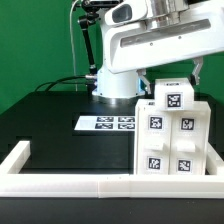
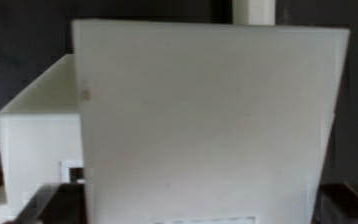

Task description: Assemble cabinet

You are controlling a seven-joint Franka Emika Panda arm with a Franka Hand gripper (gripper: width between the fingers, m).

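Observation:
The white cabinet (image 1: 176, 138) stands at the exterior view's right, its faces covered with several black-and-white marker tags. A white block with tags sits on its top. My gripper (image 1: 171, 78) comes down over that top part, with one finger on each side of it. In the wrist view a flat white cabinet panel (image 2: 202, 110) fills the space between my fingers (image 2: 55, 203), and both fingers lie against its edges. My gripper (image 2: 197, 206) is shut on this panel. The cabinet body (image 2: 34, 135) shows behind it.
The marker board (image 1: 108, 123) lies flat on the black table, left of the cabinet. A long low white border frame (image 1: 70, 183) runs along the table's front and the exterior view's left side. The arm's white base (image 1: 118, 75) stands behind the board.

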